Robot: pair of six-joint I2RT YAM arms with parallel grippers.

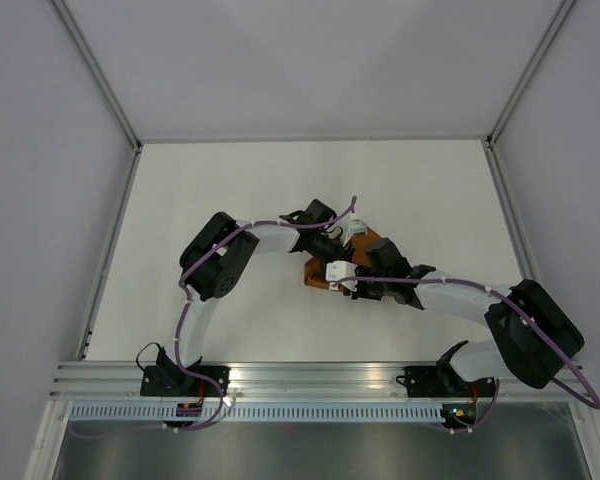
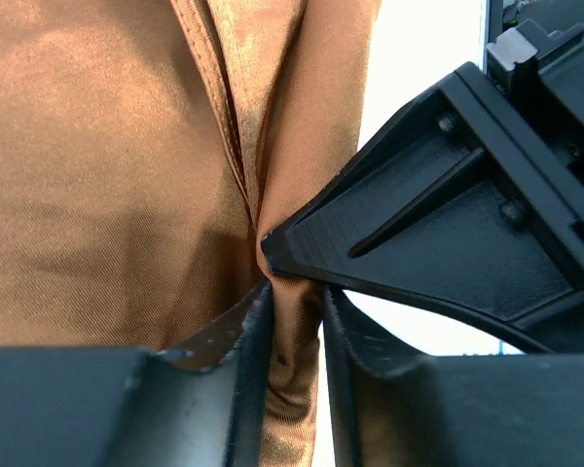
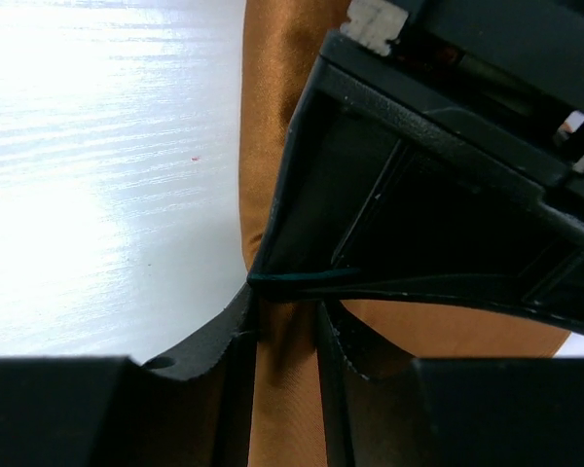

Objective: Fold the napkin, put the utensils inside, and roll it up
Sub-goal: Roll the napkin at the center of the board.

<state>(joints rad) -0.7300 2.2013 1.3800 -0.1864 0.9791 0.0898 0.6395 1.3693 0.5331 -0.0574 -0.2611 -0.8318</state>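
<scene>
Down at the near edge, the aluminium rail (image 1: 310,372) carries both bases, and purple cable (image 1: 184,322) loops along each arm. The left arm (image 1: 215,262) rises, elbows out to its own side and bends back toward the middle. The right arm (image 1: 528,332) bulges wide on the other side and stretches in leftward. They meet at mid-counter, wrist against wrist, right on top of the napkin (image 2: 107,195). It lies there bunched into a small rust-brown heap, mostly hidden under the two wrists from above, with a bit peeking out on either side.

In close now: the left pincer (image 2: 294,304) is opening around a raised fold of the napkin. The cloth lies between its two dark fingers (image 2: 224,345), and a hemmed edge runs up the fabric beyond them. Just past its tips, one finger of the right pincer (image 3: 287,326) juts in from the side, its point pressed into the same pleat.

From the right wrist, the same fold. Its jaws stand close on a strip of the cloth, fabric filling the gap and touching both sides, and the left pincer's black body crosses just beyond the tips. Both straddle one ridge, tip beside tip.

Past the cluster, the white counter (image 1: 240,185) runs on to the far wall (image 1: 310,60), with metal posts in the corners.
</scene>
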